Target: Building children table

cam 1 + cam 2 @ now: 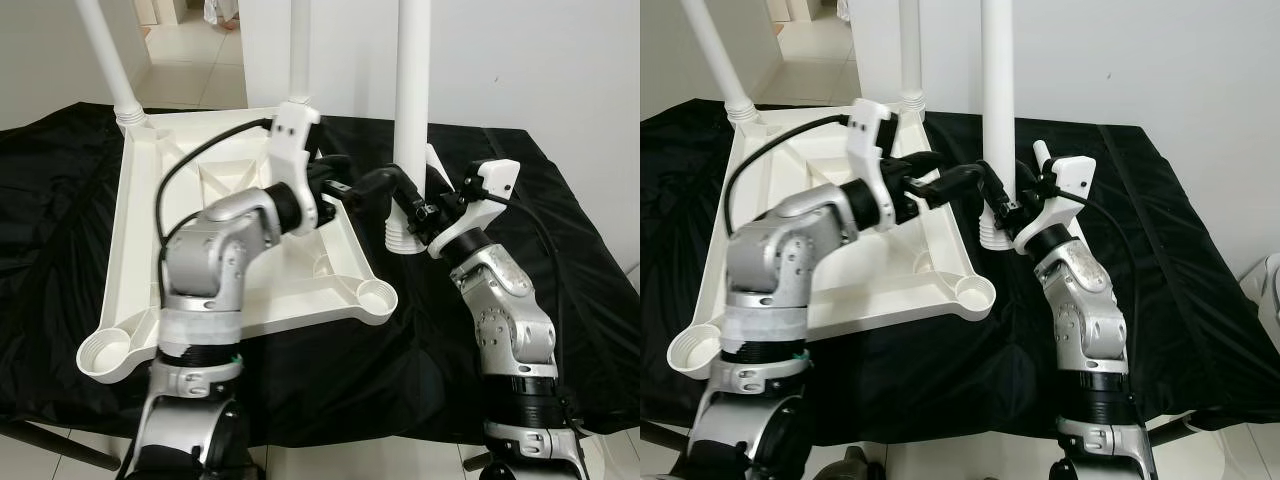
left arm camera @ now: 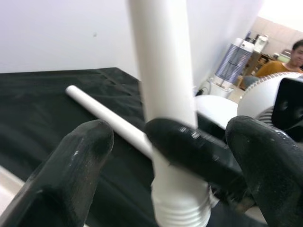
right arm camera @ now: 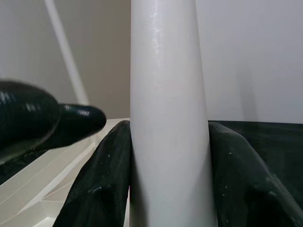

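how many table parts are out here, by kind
legs standing in the tabletop: 2
held leg, upright in the right gripper: 1
loose leg lying on the black cloth: 1
tabletop, upside down: 1
total: 5 parts, 4 of them legs

right gripper (image 1: 1002, 205) clamps upright white leg (image 1: 998, 110) | left gripper (image 1: 975, 182) beside it | upturned tabletop (image 1: 830, 270) on black cloth (image 1: 1160, 260)
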You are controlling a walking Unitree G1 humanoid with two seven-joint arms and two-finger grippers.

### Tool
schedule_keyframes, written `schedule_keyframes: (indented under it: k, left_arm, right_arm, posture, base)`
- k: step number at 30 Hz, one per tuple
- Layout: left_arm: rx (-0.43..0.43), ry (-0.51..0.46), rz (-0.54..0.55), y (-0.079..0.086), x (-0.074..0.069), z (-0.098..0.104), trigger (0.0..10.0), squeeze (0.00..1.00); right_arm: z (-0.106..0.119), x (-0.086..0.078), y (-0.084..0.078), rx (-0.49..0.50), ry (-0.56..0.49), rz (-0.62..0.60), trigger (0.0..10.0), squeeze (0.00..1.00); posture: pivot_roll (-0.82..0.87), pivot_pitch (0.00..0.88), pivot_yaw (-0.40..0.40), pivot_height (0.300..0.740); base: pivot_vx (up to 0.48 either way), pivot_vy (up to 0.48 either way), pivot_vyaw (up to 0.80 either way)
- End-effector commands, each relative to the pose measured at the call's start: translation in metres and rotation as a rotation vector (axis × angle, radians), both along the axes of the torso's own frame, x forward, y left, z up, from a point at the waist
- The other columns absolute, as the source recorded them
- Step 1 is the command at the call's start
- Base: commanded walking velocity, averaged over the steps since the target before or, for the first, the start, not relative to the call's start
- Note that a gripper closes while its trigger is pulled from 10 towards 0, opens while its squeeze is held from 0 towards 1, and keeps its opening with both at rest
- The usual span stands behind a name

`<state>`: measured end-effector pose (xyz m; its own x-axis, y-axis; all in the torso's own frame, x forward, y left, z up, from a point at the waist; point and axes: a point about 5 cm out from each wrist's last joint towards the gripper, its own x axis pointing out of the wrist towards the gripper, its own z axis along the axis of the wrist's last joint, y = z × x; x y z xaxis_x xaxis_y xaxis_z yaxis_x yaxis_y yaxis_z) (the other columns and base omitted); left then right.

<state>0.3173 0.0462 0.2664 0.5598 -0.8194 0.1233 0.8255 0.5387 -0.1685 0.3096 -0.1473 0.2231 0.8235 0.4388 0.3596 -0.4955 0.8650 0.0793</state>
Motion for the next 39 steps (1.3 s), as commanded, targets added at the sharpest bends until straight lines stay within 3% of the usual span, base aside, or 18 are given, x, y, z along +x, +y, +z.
schedule_keyframes:
  k: [1,11,22,23,24,25,39]
  left_arm:
    - [-0.018,-0.015,-0.045,-0.010,-0.001,0.013,10.0,0.00]
    - [-0.028,-0.028,-0.091,-0.015,0.006,0.034,10.0,0.00]
    - [-0.032,0.017,-0.079,-0.010,0.014,0.040,10.0,0.00]
    - [-0.032,0.024,-0.076,-0.009,0.015,0.040,4.8,0.00]
    - [-0.032,0.024,-0.076,-0.009,0.015,0.040,4.8,0.00]
    - [-0.050,0.043,-0.077,-0.007,0.015,0.039,0.0,0.00]
    - [-0.073,0.054,-0.089,-0.006,0.013,0.040,0.0,0.00]
  right_arm:
    - [0.002,-0.010,0.006,-0.019,-0.050,0.063,10.0,0.00]
    - [-0.012,-0.027,0.017,-0.128,-0.061,0.200,10.0,0.00]
    - [-0.020,-0.035,0.016,-0.179,-0.054,0.200,10.0,0.00]
    - [-0.021,-0.035,0.015,-0.182,-0.054,0.198,10.0,0.00]
    - [-0.021,-0.035,0.015,-0.182,-0.054,0.198,10.0,0.00]
    - [-0.021,-0.036,0.014,-0.184,-0.055,0.195,10.0,0.00]
    - [-0.022,-0.029,0.010,-0.203,-0.038,0.130,10.0,0.00]
  posture:
    - [0.06,0.032,0.010,0.740]
    - [0.05,0.032,0.021,0.740]
    - [0.03,0.032,0.031,0.740]
    - [0.03,0.030,0.031,0.740]
    - [0.03,0.030,0.031,0.740]
    - [0.03,0.028,0.032,0.740]
    - [0.03,0.013,0.020,0.740]
  base:
    - [0.000,0.000,0.00]
    - [0.000,0.000,0.00]
    - [0.000,0.000,0.00]
    - [0.000,0.000,0.00]
    - [0.000,0.000,0.00]
    - [0.000,0.000,0.00]
    - [0.000,0.000,0.00]
